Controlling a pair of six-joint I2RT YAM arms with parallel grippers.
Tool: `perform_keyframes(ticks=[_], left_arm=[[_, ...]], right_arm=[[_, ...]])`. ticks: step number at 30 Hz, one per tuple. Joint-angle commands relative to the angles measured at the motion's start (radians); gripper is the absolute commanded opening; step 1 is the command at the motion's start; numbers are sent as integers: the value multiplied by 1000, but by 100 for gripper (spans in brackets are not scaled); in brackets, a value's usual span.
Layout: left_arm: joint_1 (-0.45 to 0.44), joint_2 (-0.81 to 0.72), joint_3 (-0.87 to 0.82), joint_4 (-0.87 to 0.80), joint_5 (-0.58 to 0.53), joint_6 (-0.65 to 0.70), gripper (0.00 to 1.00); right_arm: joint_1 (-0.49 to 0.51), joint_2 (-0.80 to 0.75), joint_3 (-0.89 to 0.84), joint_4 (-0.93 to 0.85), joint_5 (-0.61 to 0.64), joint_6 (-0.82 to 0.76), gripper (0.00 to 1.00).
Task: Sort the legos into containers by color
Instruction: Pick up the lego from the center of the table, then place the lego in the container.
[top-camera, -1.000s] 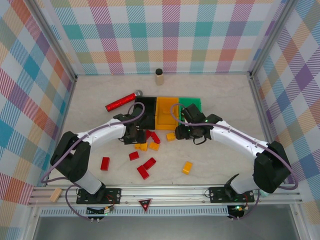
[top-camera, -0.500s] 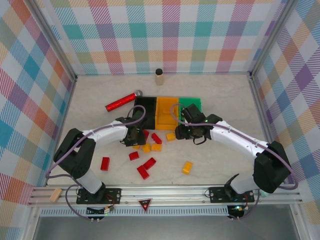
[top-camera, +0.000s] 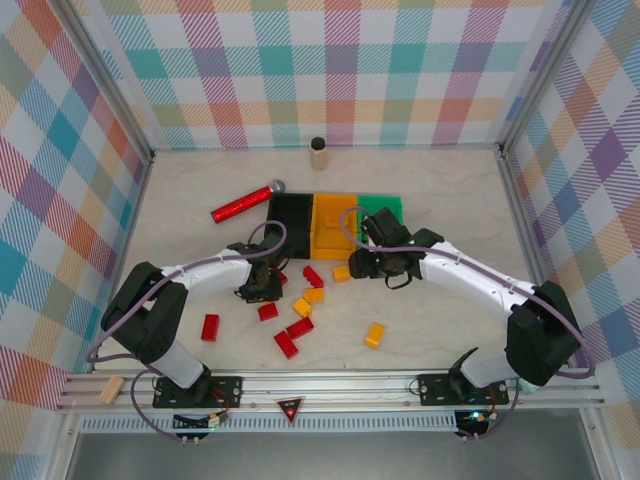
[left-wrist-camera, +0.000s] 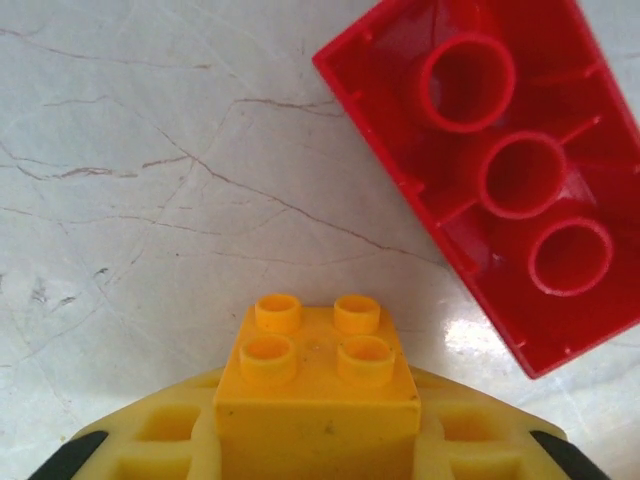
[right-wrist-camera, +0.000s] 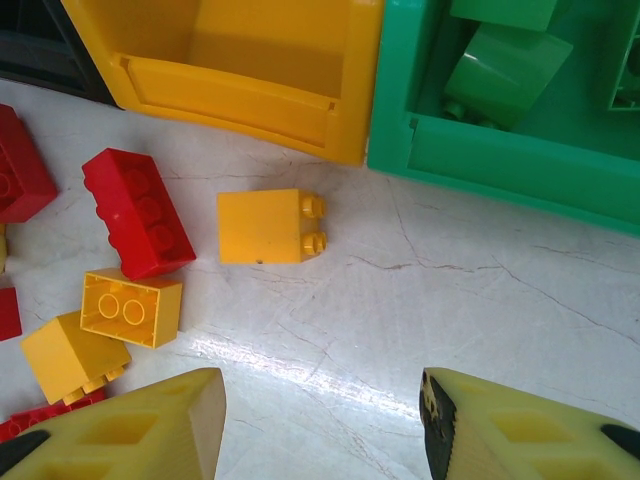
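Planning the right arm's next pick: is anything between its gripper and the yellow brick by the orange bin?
Nothing visible. Bare table lies between the open right gripper and the yellow brick, and between it and the orange bin.

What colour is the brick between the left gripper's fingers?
Yellow-orange. The brick shows best in the left wrist view.

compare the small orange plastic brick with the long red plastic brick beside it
The small orange plastic brick is square, four studs up; the long red plastic brick lies upside down, three hollow tubes showing. The orange is gripped in the left tool; the red lies free. Both glossy.
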Motion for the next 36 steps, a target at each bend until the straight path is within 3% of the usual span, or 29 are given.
perform_keyframes(ticks=[1,9,19,23,30,36], left_arm=[[7,-34,66,-47,3,24,23],[-14,-36,299,-65,77,59,23],[-68,316,741,-85,134,108,24],[-77,410,846,-112,128,124,28],[-78,418,860,-135,87,143,61],[-79,289,735,-77,73,139,63]], right_arm=[[3,-3,2,-4,-1,7,55],[2,-13,-49,-2,-3,25,55],[-1,-80,-166,-23,-38,81,55],[5,-139,-250,-25,-82,122,56],[110,-230,-312,-116,-105,242,66],[227,-189,-340,-133,-110,363,66]])
